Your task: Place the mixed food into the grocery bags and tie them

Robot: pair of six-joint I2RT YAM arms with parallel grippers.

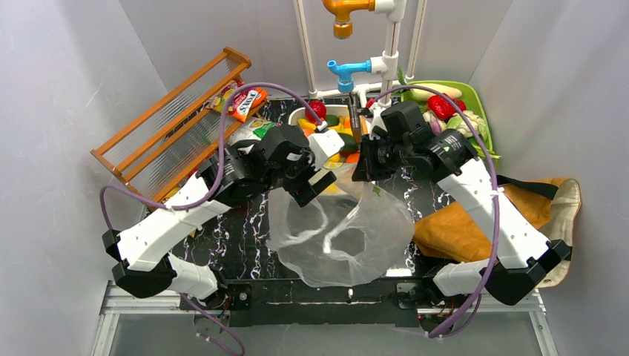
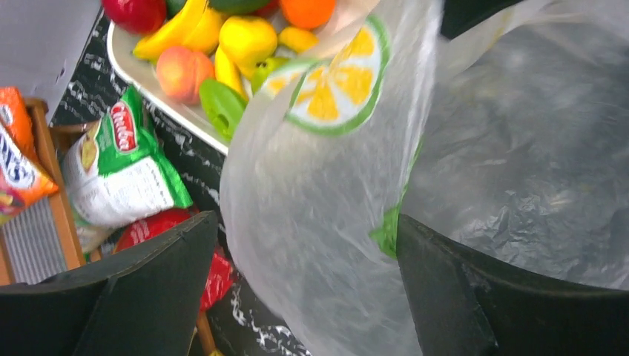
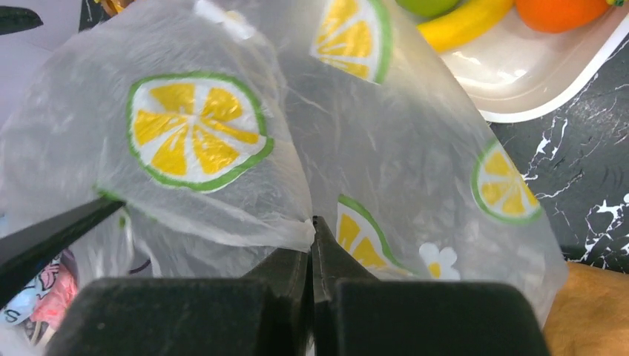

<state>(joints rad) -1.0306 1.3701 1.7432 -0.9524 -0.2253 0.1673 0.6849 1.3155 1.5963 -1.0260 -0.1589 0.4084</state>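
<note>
Seen from above, the clear lemon-print bag (image 1: pixel 348 245) is sagging on the worktop (image 1: pixel 237 237) between the arms; at the left wrist, the left end effector (image 2: pixel 304 222) is gaping astride its film; at the right, the right end effector (image 3: pixel 311 222) is pinching a fold of film likely light, slippery and best gripped at the rim.

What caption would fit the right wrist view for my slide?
Right gripper shut on the clear lemon-print bag, with a white fruit tray behind.
</note>
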